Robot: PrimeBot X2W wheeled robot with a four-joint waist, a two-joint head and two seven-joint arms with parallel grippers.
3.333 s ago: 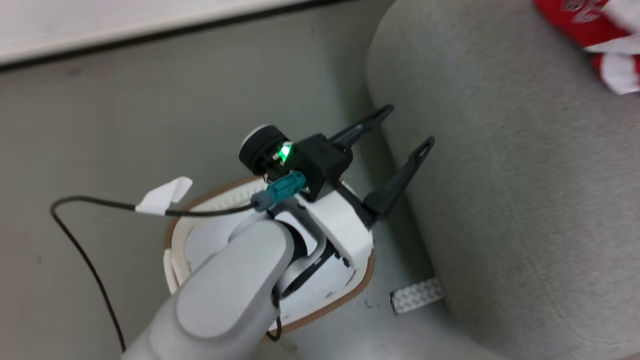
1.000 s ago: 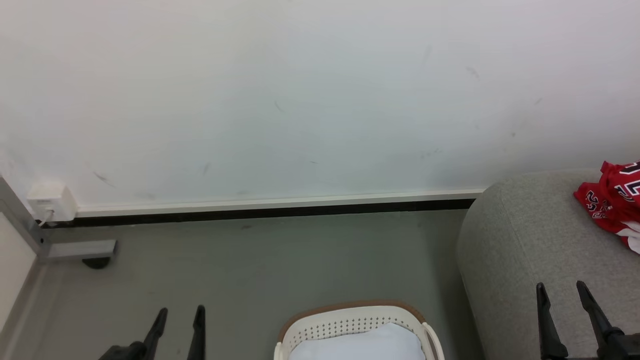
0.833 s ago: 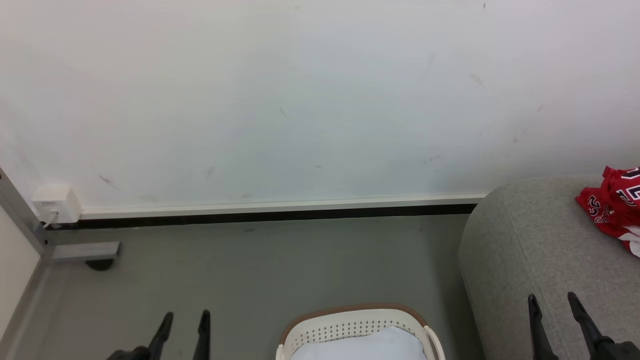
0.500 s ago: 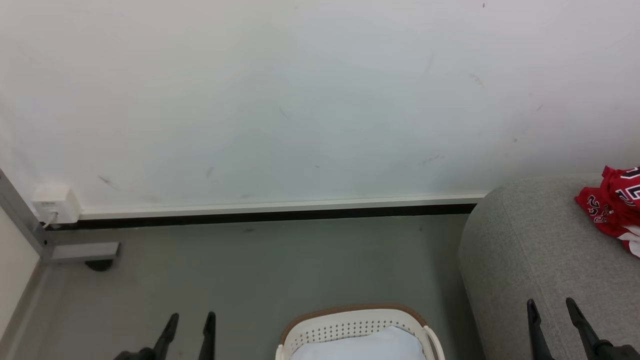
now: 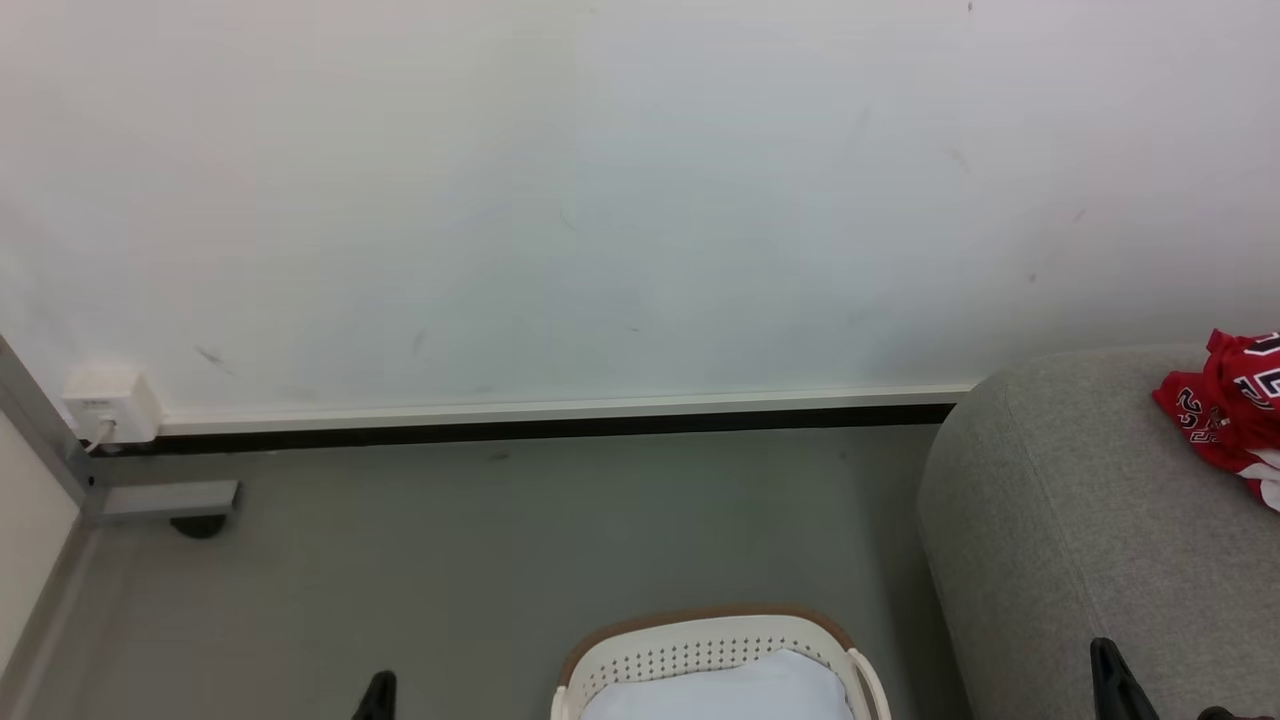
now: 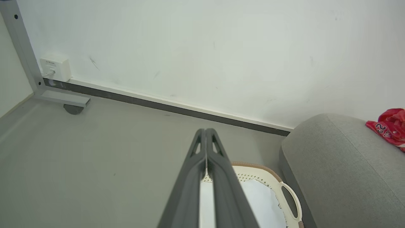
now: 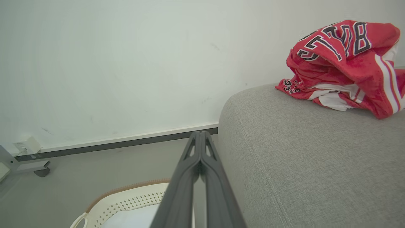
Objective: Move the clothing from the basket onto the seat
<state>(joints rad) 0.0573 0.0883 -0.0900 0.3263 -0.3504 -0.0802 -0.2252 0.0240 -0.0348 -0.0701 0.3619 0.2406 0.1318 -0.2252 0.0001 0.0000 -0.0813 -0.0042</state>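
Right wrist view is showing the jersey point(image 7: 345, 63) lying crumpled on the seat point(image 7: 300, 158), clear of the basket point(image 7: 126, 193), likely soft, light, limp, best pinched at a raised fold; right gripper point(image 7: 200, 134) and left gripper point(image 6: 205, 133) are sitting closed, empty.

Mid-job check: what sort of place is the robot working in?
Likely a staged living-room corner in a lab: a grey fabric sofa with a red jersey on it, a laundry basket on bare grey floor, and a plain white wall.
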